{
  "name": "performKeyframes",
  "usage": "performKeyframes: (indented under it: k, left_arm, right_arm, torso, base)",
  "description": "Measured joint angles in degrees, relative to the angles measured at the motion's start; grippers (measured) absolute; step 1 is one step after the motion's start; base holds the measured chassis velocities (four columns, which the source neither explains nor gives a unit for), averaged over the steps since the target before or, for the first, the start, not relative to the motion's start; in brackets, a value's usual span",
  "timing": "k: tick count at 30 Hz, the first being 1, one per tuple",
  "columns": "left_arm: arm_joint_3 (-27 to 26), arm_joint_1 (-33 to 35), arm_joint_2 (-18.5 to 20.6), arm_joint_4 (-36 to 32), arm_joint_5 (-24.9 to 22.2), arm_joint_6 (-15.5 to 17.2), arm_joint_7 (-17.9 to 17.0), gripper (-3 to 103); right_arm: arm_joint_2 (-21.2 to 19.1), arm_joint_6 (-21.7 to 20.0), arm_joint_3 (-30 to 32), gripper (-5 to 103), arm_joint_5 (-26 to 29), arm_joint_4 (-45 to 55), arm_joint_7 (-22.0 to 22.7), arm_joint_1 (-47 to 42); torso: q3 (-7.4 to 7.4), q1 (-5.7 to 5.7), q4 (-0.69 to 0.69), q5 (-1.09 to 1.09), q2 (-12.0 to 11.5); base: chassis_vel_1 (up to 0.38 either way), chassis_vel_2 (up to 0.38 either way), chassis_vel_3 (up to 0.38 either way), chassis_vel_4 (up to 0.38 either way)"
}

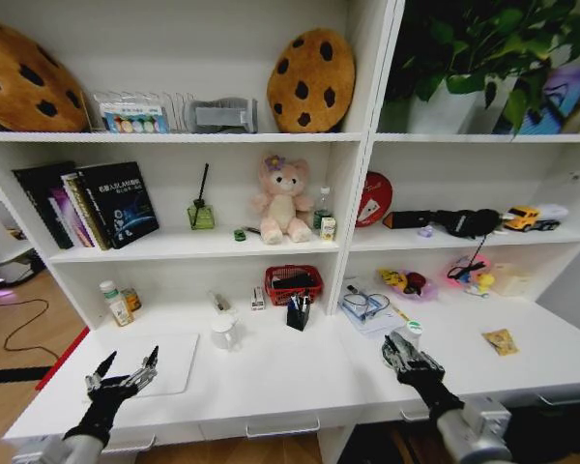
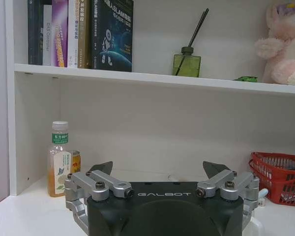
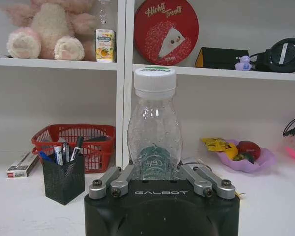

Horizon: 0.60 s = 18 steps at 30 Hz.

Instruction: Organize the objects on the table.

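Clear plastic bottle point(image 3: 154, 127) gripped upright above the white desk point(image 1: 271, 377).
Right gripper point(image 1: 406, 356) clasps its middle, well to the right of the pen holder point(image 3: 63, 174); left gripper point(image 1: 124, 375) hovers spread wide over the desk's left end.

Tall white shelf unit point(image 1: 353, 145) stands over a wooden floor point(image 1: 19, 319).

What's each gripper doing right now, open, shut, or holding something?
Left gripper: open, holding nothing, above the white desk at its left end.
Right gripper: shut on the clear plastic bottle, upright by the desk's front edge.
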Motion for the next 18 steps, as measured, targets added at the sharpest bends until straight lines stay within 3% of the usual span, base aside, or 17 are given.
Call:
performKeyframes:
  k: [4,13,18]
  left_arm:
    - [0.0,0.0,0.0,0.0,0.0,0.0,0.0,100]
    - [0.0,0.0,0.0,0.0,0.0,0.0,0.0,100]
    - [-0.01,0.01,-0.01,0.0,0.0,0.0,0.0,100]
  right_arm:
    - [-1.07,-3.19,-4.08,26,0.15,-0.02,4.73,3.22]
    - [-1.63,-3.99,-8.53,26,-2.79,-0.27,5.73,4.24]
    - [0.49,-3.91,-11.16,26,-5.29,-0.33,6.71,0.85]
  torso:
    - [0.01,0.02,-0.01,0.0,-0.02]
    - [0.0,0.0,-0.02,0.0,-0.01]
    - [-0.03,-0.07,0.01,0.0,0.04]
  base:
    - [0.071,-0.051,-0.053,0.072]
    - [0.17,-0.167,-0.183,0.174]
    - [0.17,-0.141,-0.176,0.162]
